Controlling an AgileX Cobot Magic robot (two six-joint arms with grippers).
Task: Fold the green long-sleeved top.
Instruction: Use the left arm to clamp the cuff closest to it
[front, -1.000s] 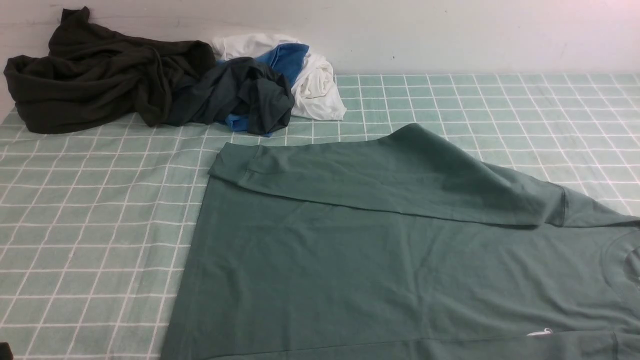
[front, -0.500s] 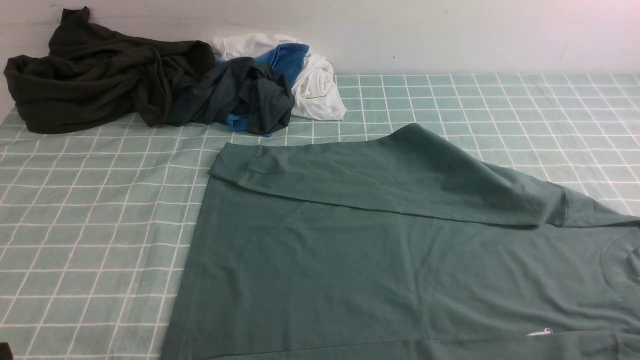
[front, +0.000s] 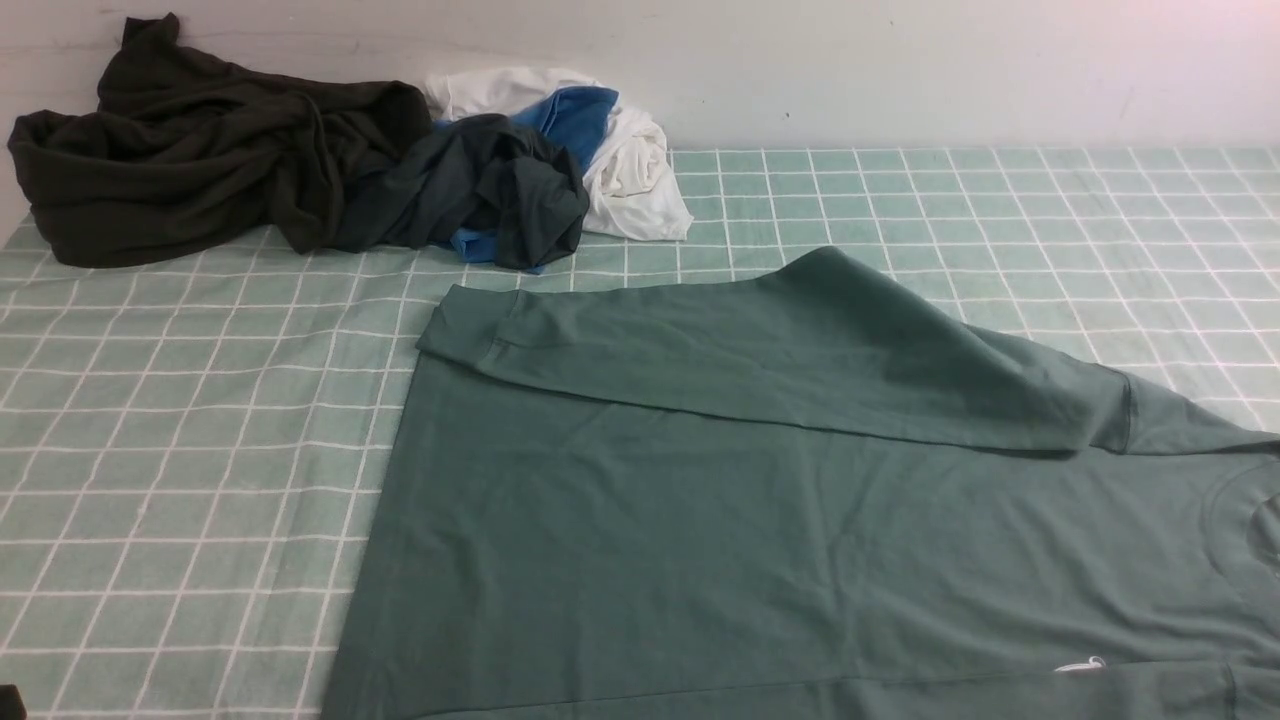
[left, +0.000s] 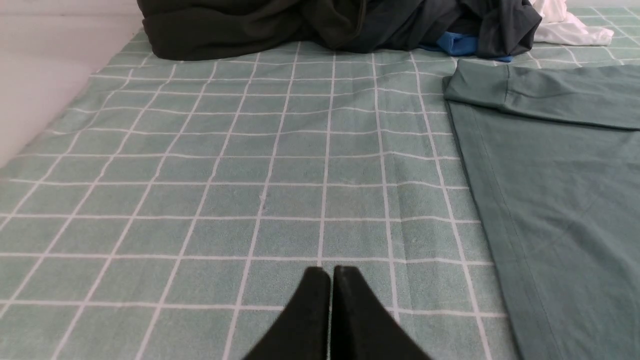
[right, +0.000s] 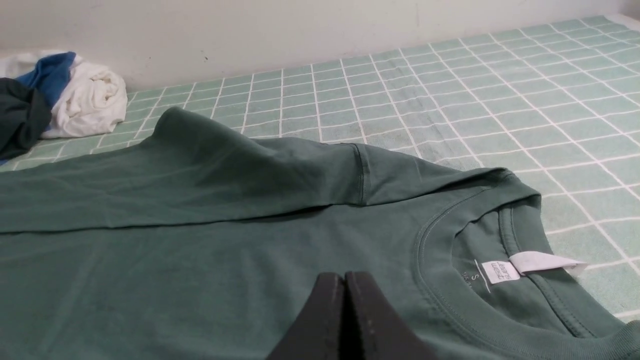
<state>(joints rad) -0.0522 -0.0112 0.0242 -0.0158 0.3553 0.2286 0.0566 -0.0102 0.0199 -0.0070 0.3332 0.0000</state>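
Most of the near right of the checked cloth (front: 180, 440) is covered by the green long-sleeved top (front: 760, 560), which lies flat with its collar (right: 500, 240) to the right; a heap of other clothes (front: 300, 170) sits at the far left. Its far sleeve (front: 760, 350) already lies folded across the body, so I judge one early fold done and the body folds left to do; the near sleeve I cannot make out. Both pincers are pressed closed and empty: the left gripper (left: 330, 280) over bare cloth left of the top, the right gripper (right: 344, 285) over its chest near the collar.
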